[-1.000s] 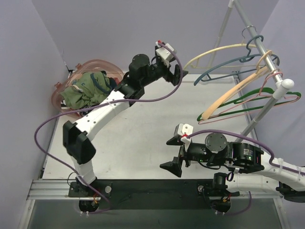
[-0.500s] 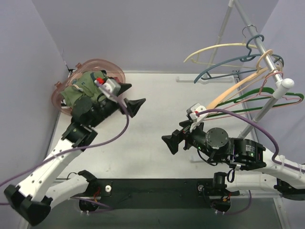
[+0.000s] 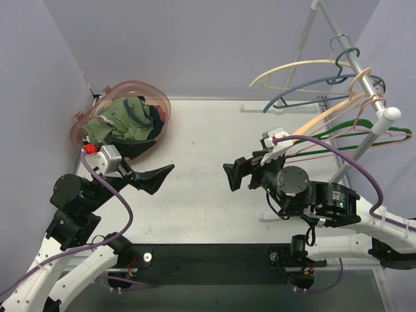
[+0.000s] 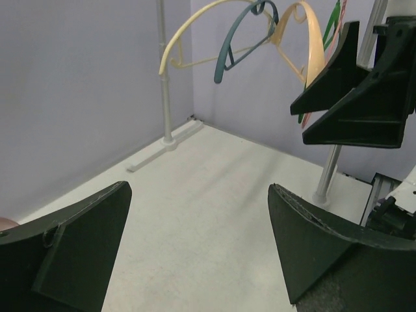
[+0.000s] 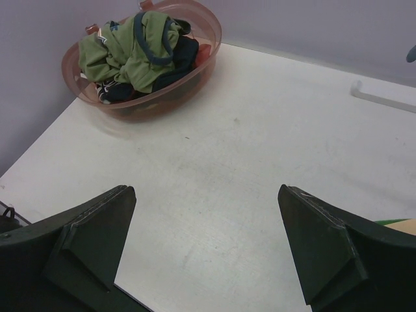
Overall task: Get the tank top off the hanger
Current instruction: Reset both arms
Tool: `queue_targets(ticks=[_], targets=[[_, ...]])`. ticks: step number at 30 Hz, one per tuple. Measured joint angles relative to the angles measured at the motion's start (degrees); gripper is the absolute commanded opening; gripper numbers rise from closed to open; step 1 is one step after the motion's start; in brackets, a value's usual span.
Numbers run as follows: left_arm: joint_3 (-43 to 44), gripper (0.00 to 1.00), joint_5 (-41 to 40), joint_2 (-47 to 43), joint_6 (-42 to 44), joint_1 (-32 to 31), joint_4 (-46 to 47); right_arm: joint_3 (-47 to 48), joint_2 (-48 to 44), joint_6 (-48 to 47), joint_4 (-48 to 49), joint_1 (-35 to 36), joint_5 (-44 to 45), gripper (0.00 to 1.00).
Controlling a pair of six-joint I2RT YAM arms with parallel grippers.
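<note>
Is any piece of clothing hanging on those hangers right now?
No, every hanger on the rack is bare; the clothes lie heaped in the pink basket.

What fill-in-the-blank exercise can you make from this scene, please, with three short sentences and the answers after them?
1. The crumpled ____ garment lies in the pink basket.
2. The rack with its bare hangers stands on the ____ arm's side of the table.
3. The left gripper and the right gripper are both ____ and hold nothing.

Missing words: green; right; open.
</note>
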Motion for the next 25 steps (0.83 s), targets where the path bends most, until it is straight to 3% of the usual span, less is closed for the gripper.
queue_targets(ticks=[25], targets=[[-2.60,0.97,0.61,-2.03,-2.10,0.00,-5.22,-0.83,-1.57,0.39,0.02,0.04,0.90,1.00]])
